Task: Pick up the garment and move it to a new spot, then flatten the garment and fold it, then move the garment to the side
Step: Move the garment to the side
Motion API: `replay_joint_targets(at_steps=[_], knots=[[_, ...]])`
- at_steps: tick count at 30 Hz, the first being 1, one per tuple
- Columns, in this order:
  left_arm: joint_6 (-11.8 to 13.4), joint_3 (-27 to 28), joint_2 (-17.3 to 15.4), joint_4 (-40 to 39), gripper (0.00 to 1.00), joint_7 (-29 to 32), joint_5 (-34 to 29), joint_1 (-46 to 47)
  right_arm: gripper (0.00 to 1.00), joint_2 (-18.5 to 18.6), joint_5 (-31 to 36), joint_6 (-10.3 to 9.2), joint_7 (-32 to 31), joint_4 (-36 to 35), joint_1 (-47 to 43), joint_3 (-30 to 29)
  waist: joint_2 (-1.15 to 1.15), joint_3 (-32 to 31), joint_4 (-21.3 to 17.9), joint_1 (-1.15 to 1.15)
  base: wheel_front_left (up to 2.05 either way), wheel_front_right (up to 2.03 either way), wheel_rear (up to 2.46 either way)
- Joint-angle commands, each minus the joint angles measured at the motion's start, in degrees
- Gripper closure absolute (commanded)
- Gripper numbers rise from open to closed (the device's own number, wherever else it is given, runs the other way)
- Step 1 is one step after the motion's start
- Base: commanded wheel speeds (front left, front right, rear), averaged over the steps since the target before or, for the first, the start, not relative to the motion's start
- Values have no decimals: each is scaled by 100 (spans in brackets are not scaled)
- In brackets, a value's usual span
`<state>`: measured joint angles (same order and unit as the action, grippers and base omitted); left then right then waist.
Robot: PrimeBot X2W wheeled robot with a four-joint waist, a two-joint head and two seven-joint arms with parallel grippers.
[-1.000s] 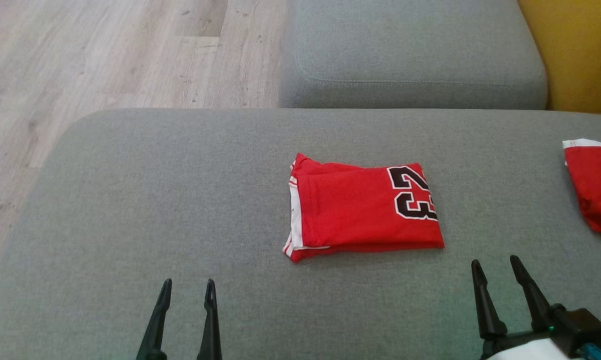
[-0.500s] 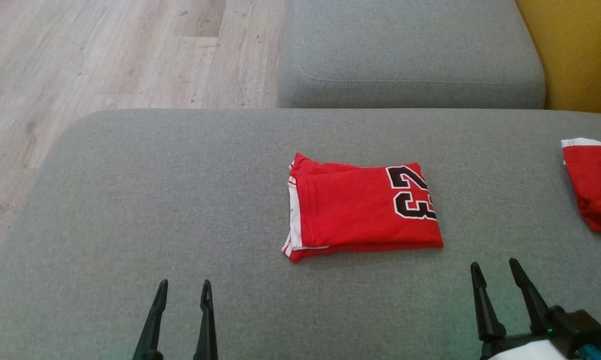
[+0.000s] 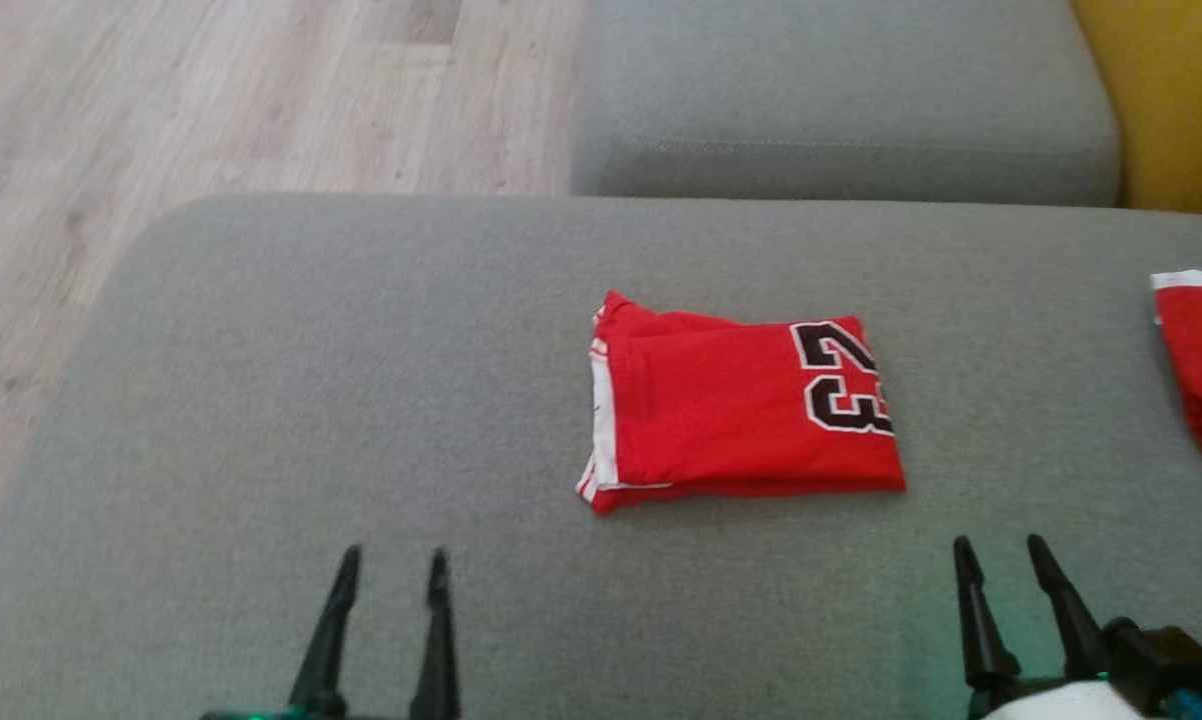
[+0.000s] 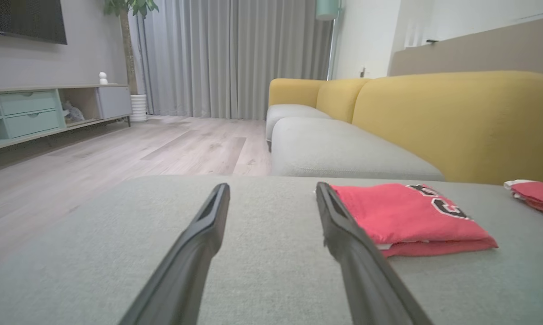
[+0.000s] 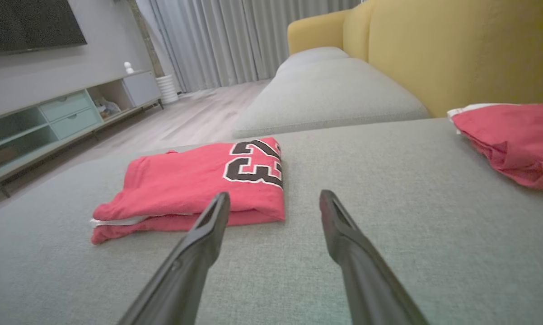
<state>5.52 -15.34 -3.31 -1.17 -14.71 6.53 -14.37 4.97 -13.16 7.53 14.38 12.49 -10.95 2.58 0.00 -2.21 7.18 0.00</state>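
The garment (image 3: 736, 405) is a red jersey with a black "23", folded into a neat rectangle on the grey sofa cushion (image 3: 291, 380). It also lies right of the fingers in the left wrist view (image 4: 402, 216) and left of centre in the right wrist view (image 5: 199, 180). My left gripper (image 3: 393, 562) is open near the cushion's front, left of the garment and apart from it. My right gripper (image 3: 998, 552) is open at the lower right, just in front of the garment's right corner, holding nothing.
A second red garment (image 3: 1201, 360) lies at the cushion's right edge. Another grey cushion (image 3: 841, 110) and the yellow sofa back (image 3: 1171, 100) lie beyond. Wooden floor (image 3: 211, 100) runs past the cushion's left edge. A TV cabinet (image 4: 36, 113) stands across the room.
The whole head view has shifted slightly, so the camera moved. The garment has stayed put, while my right gripper has come down slightly.
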Motion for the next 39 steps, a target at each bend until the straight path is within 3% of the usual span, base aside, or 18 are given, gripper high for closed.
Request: replay_joint_targets(at_steps=[1,9,18,19,20,21,25,29,39], knots=[[-13,47,43,-295,0,-29,25,370,0,110,-47,-4,62,-52,404,61,0,115,125,0,0,0,0],[132,-270,43,-680,0,-29,91,936,0,598,-452,-4,-55,1297,2218,298,0,1081,271,0,0,0,0],[186,-358,43,-663,0,-29,27,1293,0,781,-1059,-4,-1009,2697,3298,984,0,1450,386,0,0,0,0],[190,-367,43,-655,0,-29,21,1321,13,770,-1178,-4,-1123,2801,3362,1128,0,1473,399,0,0,0,0],[196,-374,43,-651,0,-29,17,1344,61,759,-1316,-4,-1153,2853,3419,1234,0,1490,406,0,0,0,0],[206,-379,43,-648,0,-29,15,1360,100,768,-1438,-4,-1123,2879,3465,1324,0,1504,411,0,0,0,0],[271,-371,43,-673,0,-29,18,1379,100,992,-1683,-4,-720,2921,3630,1520,0,1602,336,0,0,0,0],[281,-350,43,-724,0,-29,-24,1419,100,1462,-1635,-4,-408,2928,3868,1525,0,1804,84,0,0,0,0],[81,-379,43,-750,0,-29,130,1825,100,3157,-1514,-4,-393,2751,4495,835,0,2587,-541,0,0,0,0]])
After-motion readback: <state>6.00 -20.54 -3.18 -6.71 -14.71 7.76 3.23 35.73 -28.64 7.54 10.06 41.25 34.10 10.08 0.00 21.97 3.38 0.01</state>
